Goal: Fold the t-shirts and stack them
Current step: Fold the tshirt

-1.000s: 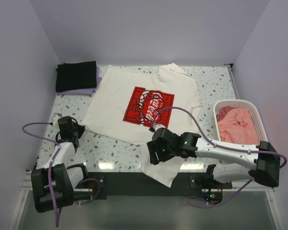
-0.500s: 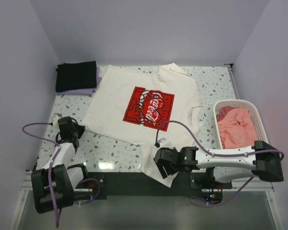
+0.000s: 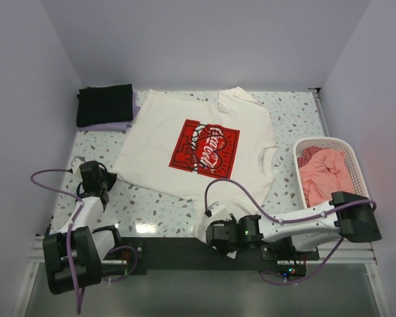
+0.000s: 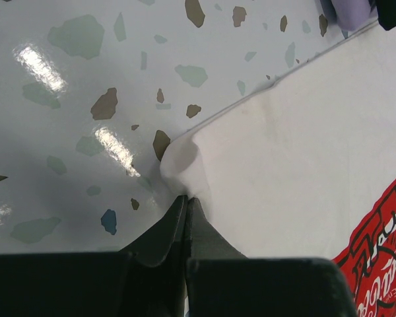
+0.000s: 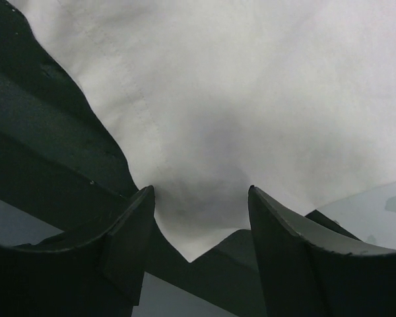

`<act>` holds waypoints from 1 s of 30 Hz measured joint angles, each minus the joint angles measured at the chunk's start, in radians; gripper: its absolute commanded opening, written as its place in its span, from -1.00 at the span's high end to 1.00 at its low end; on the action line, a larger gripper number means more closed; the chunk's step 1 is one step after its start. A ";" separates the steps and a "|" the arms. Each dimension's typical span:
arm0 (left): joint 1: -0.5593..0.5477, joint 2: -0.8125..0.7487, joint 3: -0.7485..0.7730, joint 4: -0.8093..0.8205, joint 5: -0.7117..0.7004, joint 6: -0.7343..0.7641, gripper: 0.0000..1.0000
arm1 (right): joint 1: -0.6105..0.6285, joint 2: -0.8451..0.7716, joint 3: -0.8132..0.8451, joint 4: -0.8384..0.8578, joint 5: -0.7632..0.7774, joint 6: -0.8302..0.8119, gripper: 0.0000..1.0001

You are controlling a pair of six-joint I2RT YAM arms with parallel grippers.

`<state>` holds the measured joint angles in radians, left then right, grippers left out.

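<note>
The speckled table (image 3: 297,119) is being occupied over most of its middle by the cream-white t-shirt (image 3: 162,142), which is being displayed flat and face up, collar toward the right, with its red square print (image 3: 208,146) showing on the chest. The near sleeve is being let hang past the near edge of the table onto the dark strip (image 3: 165,249) in front of it.

At the right edge, a white slatted basket (image 3: 358,173) is being used to hold the salmon-pink t-shirt (image 3: 327,175), which is lying crumpled inside it.

In the far left corner, the black t-shirt (image 3: 105,104) is being kept folded on top of the lavender t-shirt (image 3: 115,125), of which only a narrow margin is showing. This stack is lying just beside the cream shirt's hem.

The right gripper (image 5: 199,189) is being held low over the overhanging sleeve, with its jaws standing apart and the white cloth lying between and beyond them; nothing is being gripped.

The left gripper (image 4: 187,198) is being held at the shirt's left hem corner, with its jaws pressed together on a small raised pucker of the cream cloth, just above the table surface.
</note>
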<state>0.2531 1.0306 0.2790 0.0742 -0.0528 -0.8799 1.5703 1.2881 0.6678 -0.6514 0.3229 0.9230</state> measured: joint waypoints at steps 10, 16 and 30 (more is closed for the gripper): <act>-0.007 -0.002 0.000 -0.002 -0.006 0.000 1.00 | 0.001 -0.024 -0.006 0.002 0.002 0.052 0.87; -0.014 -0.048 0.000 -0.035 -0.042 0.000 1.00 | 0.001 -0.159 -0.001 -0.105 0.007 0.090 0.99; -0.019 -0.123 -0.001 -0.110 -0.095 0.001 1.00 | 0.013 -0.212 -0.023 -0.111 0.036 0.122 -0.02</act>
<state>0.2340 0.9077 0.2783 -0.0360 -0.1482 -0.8787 1.5833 1.0760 0.6449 -0.7624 0.3588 1.0451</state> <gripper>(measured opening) 0.014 0.452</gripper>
